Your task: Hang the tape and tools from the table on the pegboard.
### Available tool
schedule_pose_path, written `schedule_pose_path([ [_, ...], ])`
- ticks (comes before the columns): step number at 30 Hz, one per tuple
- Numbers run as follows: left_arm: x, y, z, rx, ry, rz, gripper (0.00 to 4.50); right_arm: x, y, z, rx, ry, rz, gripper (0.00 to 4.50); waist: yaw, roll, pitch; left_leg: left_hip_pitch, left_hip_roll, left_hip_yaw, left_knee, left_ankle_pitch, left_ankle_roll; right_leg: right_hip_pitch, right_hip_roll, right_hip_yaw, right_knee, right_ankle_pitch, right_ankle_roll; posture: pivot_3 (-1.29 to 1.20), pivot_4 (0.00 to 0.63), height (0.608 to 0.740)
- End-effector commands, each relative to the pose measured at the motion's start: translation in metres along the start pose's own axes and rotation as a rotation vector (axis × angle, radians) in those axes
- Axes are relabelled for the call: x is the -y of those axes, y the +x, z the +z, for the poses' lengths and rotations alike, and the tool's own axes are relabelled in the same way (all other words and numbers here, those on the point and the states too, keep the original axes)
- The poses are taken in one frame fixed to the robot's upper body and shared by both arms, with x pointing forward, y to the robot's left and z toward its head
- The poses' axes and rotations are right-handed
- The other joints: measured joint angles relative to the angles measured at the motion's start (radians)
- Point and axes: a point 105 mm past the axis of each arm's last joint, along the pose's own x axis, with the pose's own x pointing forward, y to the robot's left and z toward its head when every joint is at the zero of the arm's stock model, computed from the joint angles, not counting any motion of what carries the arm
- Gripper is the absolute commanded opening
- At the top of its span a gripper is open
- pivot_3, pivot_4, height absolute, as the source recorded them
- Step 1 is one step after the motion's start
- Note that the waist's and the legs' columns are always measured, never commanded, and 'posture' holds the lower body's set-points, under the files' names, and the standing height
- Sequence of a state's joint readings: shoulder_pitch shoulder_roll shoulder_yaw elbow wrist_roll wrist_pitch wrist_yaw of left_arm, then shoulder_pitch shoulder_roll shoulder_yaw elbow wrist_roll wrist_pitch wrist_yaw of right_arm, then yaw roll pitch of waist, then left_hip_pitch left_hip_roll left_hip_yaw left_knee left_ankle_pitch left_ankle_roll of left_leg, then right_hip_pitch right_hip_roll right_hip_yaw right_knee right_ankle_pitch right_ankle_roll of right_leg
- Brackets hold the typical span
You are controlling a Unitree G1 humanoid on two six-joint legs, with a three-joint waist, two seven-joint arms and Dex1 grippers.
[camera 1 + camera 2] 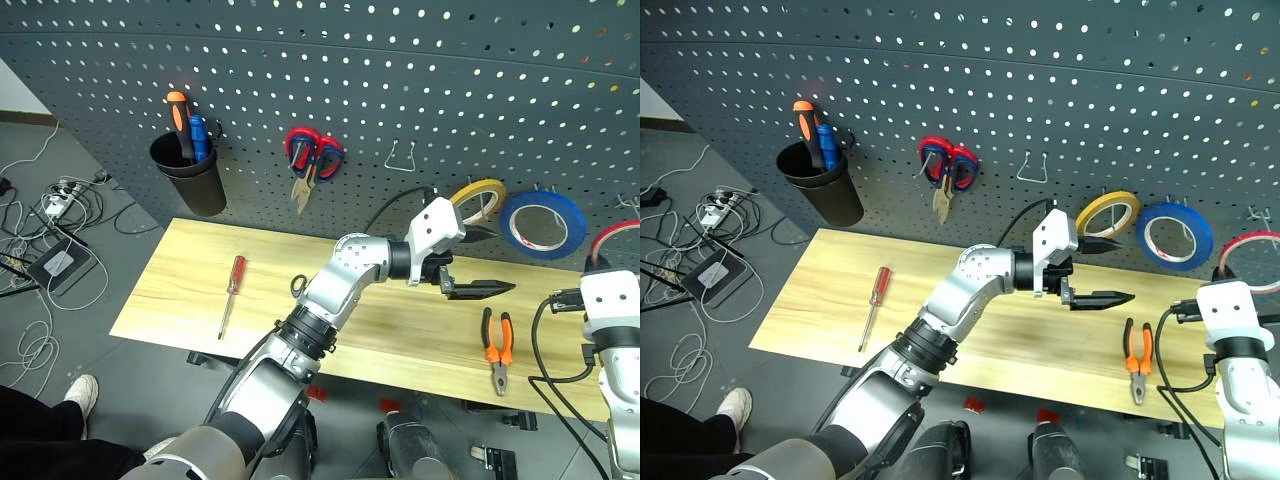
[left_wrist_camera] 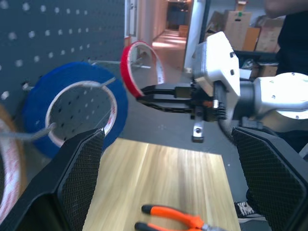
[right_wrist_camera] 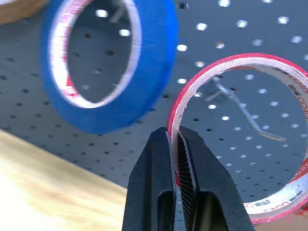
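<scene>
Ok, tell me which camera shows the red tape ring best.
The right wrist view: the red tape ring is close up, pinched by the right gripper before the pegboard. The left wrist view shows it edge-on; the eye views catch it at the frame's edge.

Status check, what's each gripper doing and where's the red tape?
Right gripper shut on thin red-pink tape ring, raised at dark grey pegboard. Left gripper open, empty. Orange-handled pliers on wooden table.

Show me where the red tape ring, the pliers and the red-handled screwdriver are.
red tape ring [image 3: 302, 98]: right wrist view, on the upper right of its band.
pliers [image 1: 497, 345]: left eye view, on the orange handles, lying on the table.
red-handled screwdriver [image 1: 236, 274]: left eye view, on the clear red handle.
</scene>
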State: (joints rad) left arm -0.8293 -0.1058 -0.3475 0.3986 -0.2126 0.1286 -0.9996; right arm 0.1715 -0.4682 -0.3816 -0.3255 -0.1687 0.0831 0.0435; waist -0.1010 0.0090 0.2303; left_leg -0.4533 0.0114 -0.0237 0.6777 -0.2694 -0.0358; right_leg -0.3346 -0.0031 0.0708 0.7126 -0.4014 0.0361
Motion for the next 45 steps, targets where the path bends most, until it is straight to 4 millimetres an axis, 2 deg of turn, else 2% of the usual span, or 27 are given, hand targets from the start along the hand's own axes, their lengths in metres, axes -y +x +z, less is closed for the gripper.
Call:
schedule_pose_path([
  [1,0.004,0.01,0.013,0.034,0.048,-0.04,4.5,0.015,0.004,0.005,0.031,-0.002,-0.042,0.03,-0.007,0.0,0.0,0.0,0.0,0.0,0.0,0.0,0.0,0.0,0.0,0.0,0.0,0.0,0.0,-0.22,0.169,0.74],
  [14,0.001,0.02,0.017,0.046,0.051,-0.042,4.5,0.012,0.029,-0.006,0.01,0.161,0.022,0.03,-0.016,0.003,-0.002,-0.001,-0.001,0.002,0.002,0.0,0.001,0.004,0.002,0.001,0.002,0.0,0.0,-0.22,0.181,0.74],
  [17,0.001,0.02,0.016,0.044,0.047,-0.04,4.5,0.013,0.033,-0.014,-0.024,0.205,0.023,0.03,-0.016,0.003,-0.002,0.0,0.0,0.002,0.002,0.0,0.002,0.008,0.002,0.001,0.002,0.0,0.0,-0.22,0.188,0.74],
  [20,0.001,0.021,0.017,0.043,0.045,-0.039,4.5,0.017,0.035,-0.019,-0.046,0.222,0.006,0.77,-0.016,0.003,-0.002,0.0,0.0,0.002,0.002,0.0,0.003,0.01,0.002,0.001,0.002,0.0,0.0,-0.22,0.194,0.74],
  [26,-0.001,0.023,0.018,0.042,0.052,-0.035,4.5,0.022,0.034,-0.026,-0.08,0.217,-0.029,2.59,-0.016,0.003,-0.002,0.002,0.0,0.001,0.002,0.001,0.003,0.015,0.002,0.0,0.0,0.0,0.0,-0.22,0.197,0.74],
  [31,-0.001,0.022,0.015,0.04,0.05,-0.035,4.5,0.016,0.017,-0.038,-0.151,0.228,-0.017,4.29,-0.015,0.002,-0.002,0.001,0.0,0.001,0.002,0.001,0.004,0.017,0.002,0.0,0.0,0.0,0.0,-0.22,0.206,0.74],
  [32,0.0,0.02,0.013,0.037,0.048,-0.035,4.5,0.014,0.012,-0.04,-0.167,0.231,-0.009,4.48,-0.014,0.002,-0.002,0.001,0.0,0.001,0.002,0.001,0.004,0.017,0.002,0.0,0.0,0.0,0.0,-0.22,0.212,0.74],
  [36,0.004,0.008,0.0,0.014,0.032,-0.031,4.5,0.009,-0.01,-0.04,-0.239,0.259,0.014,4.48,-0.015,0.003,-0.002,0.001,0.0,0.002,0.002,0.001,0.004,0.017,0.002,0.001,0.0,0.0,0.0,-0.22,0.232,0.74],
  [41,0.016,-0.019,-0.024,-0.051,0.015,-0.036,4.5,-0.003,-0.032,-0.033,-0.344,0.334,0.093,4.48,-0.021,0.001,-0.001,0.002,0.001,0.001,0.002,0.001,0.004,0.019,0.005,0.001,0.0,0.0,0.001,-0.23,0.265,0.74],
  [45,0.029,-0.056,-0.05,-0.15,-0.015,-0.03,4.5,-0.029,-0.037,-0.025,-0.454,0.409,0.202,4.48,-0.033,-0.001,0.001,0.002,0.003,0.0,0.002,0.001,0.004,0.019,0.006,0.003,-0.001,0.0,0.001,-0.23,0.296,0.74],
])
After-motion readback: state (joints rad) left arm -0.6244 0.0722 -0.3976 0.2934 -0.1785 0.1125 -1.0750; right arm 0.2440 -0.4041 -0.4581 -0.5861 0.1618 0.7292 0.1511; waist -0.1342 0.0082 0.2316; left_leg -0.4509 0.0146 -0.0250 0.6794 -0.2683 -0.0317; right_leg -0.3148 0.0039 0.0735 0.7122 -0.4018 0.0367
